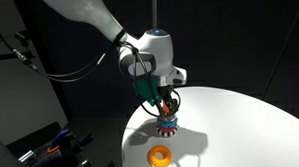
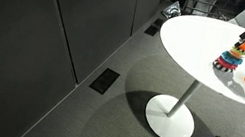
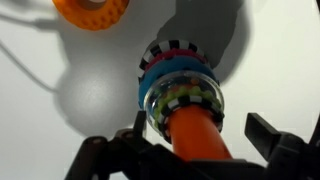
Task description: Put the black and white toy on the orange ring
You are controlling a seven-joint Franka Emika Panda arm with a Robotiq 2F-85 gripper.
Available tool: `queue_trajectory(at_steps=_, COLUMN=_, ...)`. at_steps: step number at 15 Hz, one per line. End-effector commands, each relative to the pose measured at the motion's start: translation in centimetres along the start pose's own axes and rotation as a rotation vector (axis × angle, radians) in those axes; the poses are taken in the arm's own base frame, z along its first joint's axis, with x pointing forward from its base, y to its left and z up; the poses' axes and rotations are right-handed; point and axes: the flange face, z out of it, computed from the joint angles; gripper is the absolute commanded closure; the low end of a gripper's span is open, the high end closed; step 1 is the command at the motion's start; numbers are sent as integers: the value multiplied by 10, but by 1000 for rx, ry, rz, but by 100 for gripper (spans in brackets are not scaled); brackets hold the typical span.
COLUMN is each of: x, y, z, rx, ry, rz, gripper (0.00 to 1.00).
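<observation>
The tool (image 3: 195, 152) is held with its jaws apart, one on each side of the orange peg (image 3: 195, 125); no contact can be made out, and its lower parts are cut off by the wrist view's edge. The black and white toy (image 3: 178, 48) is seen threaded on the ringed stack (image 1: 167, 121), partly hidden behind blue and red bands. The orange ring (image 1: 160, 154) lies flat just beside the stack, apart from it, nearer the tabletop (image 1: 241, 120) edge, with bare surface around it.

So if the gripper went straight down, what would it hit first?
Most likely the ringed stack right below it. Its orange peg stands inside the open gripper. Depth is hard to judge.
</observation>
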Motion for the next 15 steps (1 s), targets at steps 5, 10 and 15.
queue_trajectory(at_steps=5, x=4, y=5, z=0, rx=18, ry=-1, rz=24, gripper=0)
queue_trajectory(at_steps=10, x=4, y=6, z=0, rx=30, ry=0, rz=37, gripper=0)
queue_trajectory(at_steps=15, x=3, y=8, z=2, rx=32, ry=0, rz=46, gripper=0)
